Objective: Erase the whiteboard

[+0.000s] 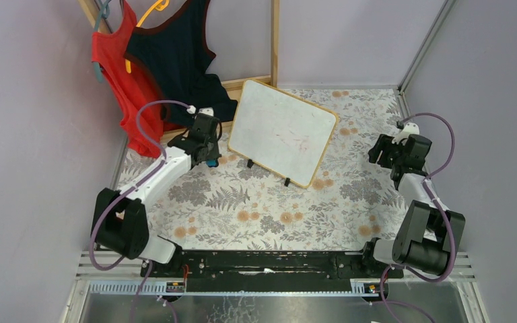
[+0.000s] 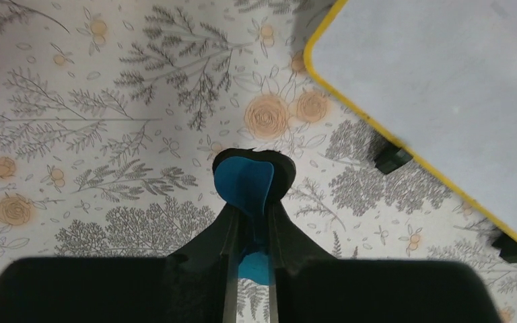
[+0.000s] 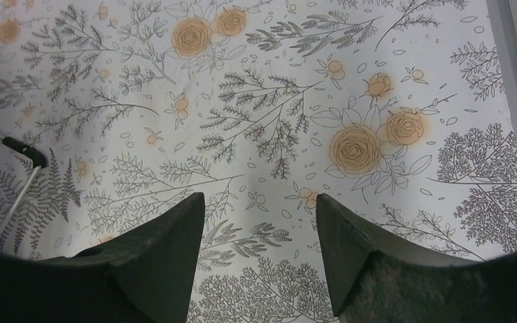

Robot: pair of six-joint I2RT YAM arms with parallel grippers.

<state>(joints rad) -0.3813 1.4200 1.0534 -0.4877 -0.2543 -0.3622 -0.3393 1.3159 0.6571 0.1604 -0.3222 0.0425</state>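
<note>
The whiteboard (image 1: 283, 131), white with a light wooden frame and small black feet, stands tilted at the back middle of the table and bears only faint red traces. In the left wrist view its corner (image 2: 444, 87) fills the upper right. My left gripper (image 1: 209, 159) is just left of the board's lower left corner and is shut on a blue eraser (image 2: 244, 183) with a black pad, which sticks out past the fingertips above the tablecloth. My right gripper (image 1: 382, 149) is open and empty to the right of the board, above the floral cloth (image 3: 259, 202).
A wooden clothes rack (image 1: 274, 40) with a red top (image 1: 118, 67) and a dark top (image 1: 175, 54) stands behind the left arm. Grey walls close in on the left and right. One black foot of the board (image 3: 23, 151) shows at the left of the right wrist view.
</note>
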